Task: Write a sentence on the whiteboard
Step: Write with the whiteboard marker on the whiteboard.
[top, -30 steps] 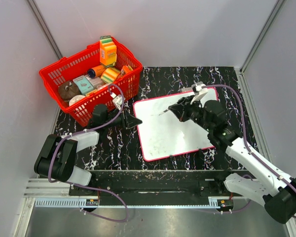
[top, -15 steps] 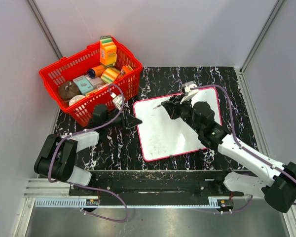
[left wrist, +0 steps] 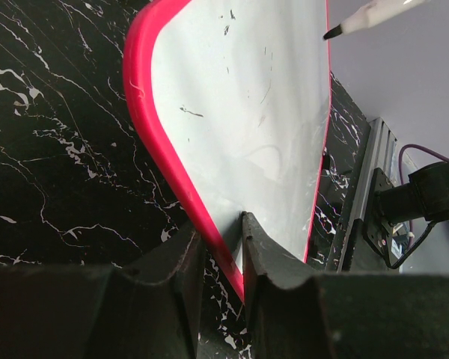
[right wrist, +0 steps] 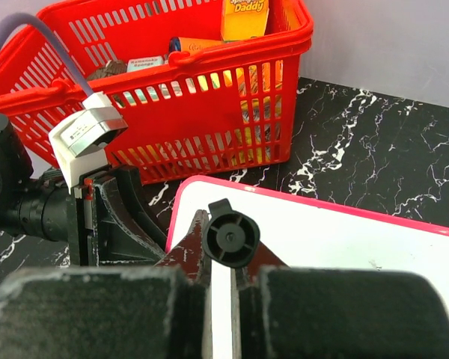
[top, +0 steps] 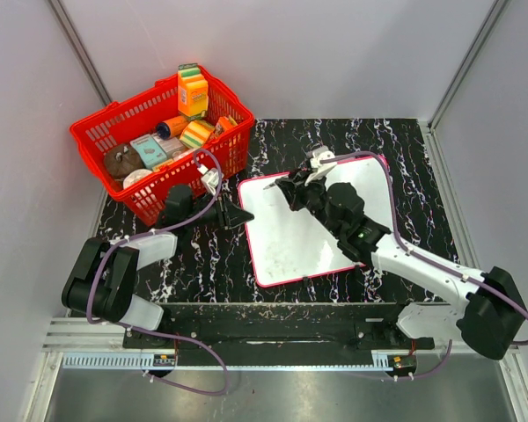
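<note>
The whiteboard, white with a red-pink frame, is held at a tilt over the black marbled table. My left gripper is shut on its left edge; in the left wrist view the frame sits pinched between the two fingers. My right gripper is shut on a marker and holds it over the board's upper left part, tip pointing left. The marker's black tip shows in the left wrist view, just above the board. In the right wrist view the marker's black end sits between the fingers. Faint smudges mark the board.
A red basket with several grocery items stands at the back left, close to the left gripper and the board's corner; it also shows in the right wrist view. Grey walls close in the table on three sides.
My right arm has moved left across the board with the marker, a little closer to the upper left corner. The left arm and the board have not moved.
</note>
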